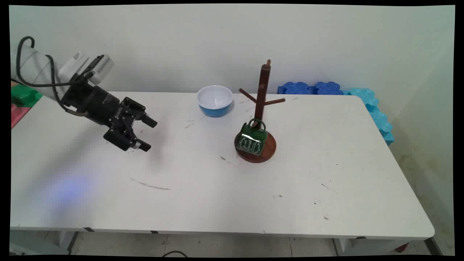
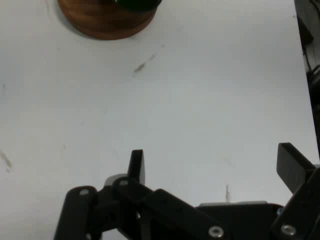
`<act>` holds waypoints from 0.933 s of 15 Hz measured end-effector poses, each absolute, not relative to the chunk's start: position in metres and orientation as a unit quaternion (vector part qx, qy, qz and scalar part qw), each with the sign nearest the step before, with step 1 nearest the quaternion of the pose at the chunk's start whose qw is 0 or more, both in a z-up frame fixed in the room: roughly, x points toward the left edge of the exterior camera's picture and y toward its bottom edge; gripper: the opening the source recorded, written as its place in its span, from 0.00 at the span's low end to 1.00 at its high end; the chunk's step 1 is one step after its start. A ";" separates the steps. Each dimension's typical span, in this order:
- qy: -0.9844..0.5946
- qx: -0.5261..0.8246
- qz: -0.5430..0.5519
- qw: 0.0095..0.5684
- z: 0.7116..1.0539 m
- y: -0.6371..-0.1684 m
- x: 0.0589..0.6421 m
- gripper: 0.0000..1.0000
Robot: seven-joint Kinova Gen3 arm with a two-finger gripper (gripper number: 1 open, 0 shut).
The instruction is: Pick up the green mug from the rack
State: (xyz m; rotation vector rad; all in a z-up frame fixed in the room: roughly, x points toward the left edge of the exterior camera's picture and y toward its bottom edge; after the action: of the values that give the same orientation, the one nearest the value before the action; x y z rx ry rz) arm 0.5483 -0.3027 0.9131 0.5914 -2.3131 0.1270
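My black gripper (image 1: 149, 135) hangs open and empty over the left part of the white table (image 1: 203, 195), pointing right. To its right, well apart, a dark wooden mug tree (image 1: 261, 105) stands on a round base (image 1: 270, 150). A green mug (image 1: 252, 137) hangs by its handle from a low peg and rests against the base. In the hand view the open gripper (image 2: 212, 162) has bare table between its fingers, and the round wooden base (image 2: 105, 20) shows at the top left edge with a sliver of the mug (image 2: 137, 5).
A blue bowl with a white inside (image 1: 215, 100) sits near the table's far edge, left of the mug tree. Blue foam pieces (image 1: 315, 88) lie beyond the far right corner. Green and red blocks (image 1: 20, 101) lie at the far left.
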 end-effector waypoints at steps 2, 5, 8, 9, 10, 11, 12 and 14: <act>-0.895 0.240 0.048 0.373 0.911 -0.308 0.547 1.00; -0.887 0.255 0.046 0.383 0.905 -0.316 0.541 1.00; -0.878 0.268 0.044 0.393 0.897 -0.324 0.533 1.00; -0.875 0.273 0.043 0.397 0.893 -0.328 0.529 1.00; -0.872 0.277 0.041 0.401 0.890 -0.331 0.526 1.00; -0.869 0.282 0.040 0.405 0.886 -0.335 0.522 1.00; -0.865 0.288 0.039 0.409 0.882 -0.339 0.517 1.00; -0.859 0.295 0.036 0.417 0.875 -0.344 0.509 1.00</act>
State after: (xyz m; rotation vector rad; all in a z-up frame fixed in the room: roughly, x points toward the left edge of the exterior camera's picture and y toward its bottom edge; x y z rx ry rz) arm 0.5092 -0.3442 0.8749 0.7412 -2.1567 0.0891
